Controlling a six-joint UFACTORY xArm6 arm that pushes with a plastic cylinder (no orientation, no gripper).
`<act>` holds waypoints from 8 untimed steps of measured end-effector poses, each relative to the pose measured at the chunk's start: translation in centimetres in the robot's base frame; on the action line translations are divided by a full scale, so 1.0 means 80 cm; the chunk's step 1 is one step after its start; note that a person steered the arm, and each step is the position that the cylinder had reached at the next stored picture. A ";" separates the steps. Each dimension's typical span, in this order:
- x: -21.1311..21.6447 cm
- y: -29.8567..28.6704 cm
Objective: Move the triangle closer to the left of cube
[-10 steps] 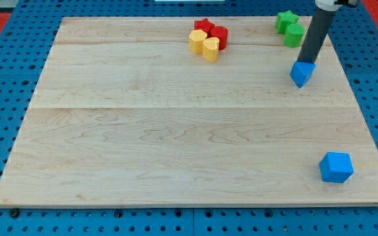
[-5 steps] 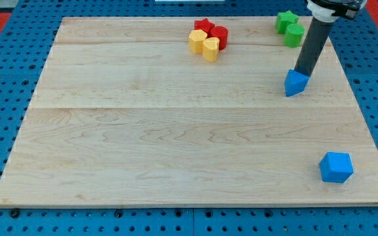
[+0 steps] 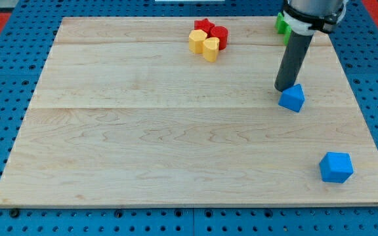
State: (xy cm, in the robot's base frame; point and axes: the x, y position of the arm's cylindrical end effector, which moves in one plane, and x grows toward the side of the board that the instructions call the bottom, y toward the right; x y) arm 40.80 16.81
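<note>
A blue triangle block (image 3: 293,98) lies on the wooden board (image 3: 176,131) at the view's right, a little above the middle. My tip (image 3: 283,89) stands right at the triangle's upper left edge, touching it or nearly so. A blue cube (image 3: 336,167) sits near the board's bottom right corner, well below and to the right of the triangle.
A cluster of two red blocks (image 3: 212,31) and two yellow blocks (image 3: 203,44) sits at the top centre. A green block (image 3: 281,23) at the top right is mostly hidden behind the rod. The board's right edge is close to the cube.
The blue triangle has slid down and slightly left across the board. My tip has moved down and left with it, from its upper right side to its upper left side.
</note>
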 end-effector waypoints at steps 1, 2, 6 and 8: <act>0.009 0.002; 0.007 0.011; 0.055 0.019; 0.110 0.019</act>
State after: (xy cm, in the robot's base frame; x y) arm 49.62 18.30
